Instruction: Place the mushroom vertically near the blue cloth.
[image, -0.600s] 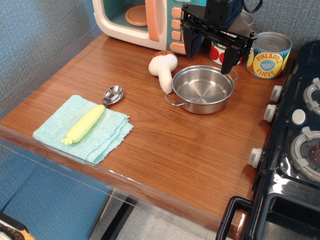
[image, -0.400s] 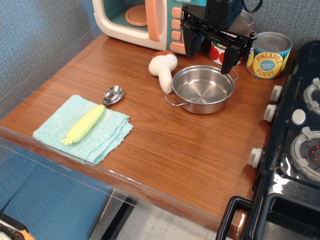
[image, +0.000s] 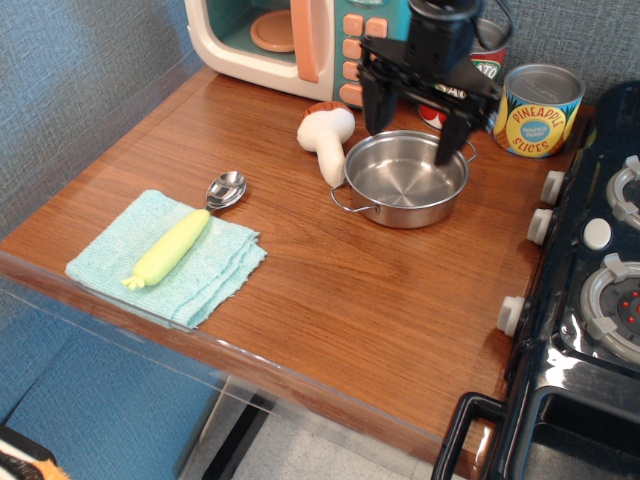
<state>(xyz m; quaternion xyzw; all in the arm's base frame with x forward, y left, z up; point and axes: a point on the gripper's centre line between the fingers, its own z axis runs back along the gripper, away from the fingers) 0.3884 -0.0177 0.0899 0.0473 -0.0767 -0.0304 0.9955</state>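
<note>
The mushroom lies on its side on the wooden counter, its white stem pointing toward the front and its reddish-brown cap toward the toy microwave. It touches the left rim of the steel pot. The blue cloth lies folded at the front left of the counter, with a yellow-handled spoon resting on it. My gripper hangs open and empty above the back of the pot, to the right of the mushroom.
A toy microwave stands at the back left. A pineapple slices can and a red can stand at the back right. A black toy stove borders the right side. The counter's front edge runs behind a clear panel.
My gripper has moved slightly left and down, still over the back of the pot. The mushroom, cloth and spoon have not moved.
</note>
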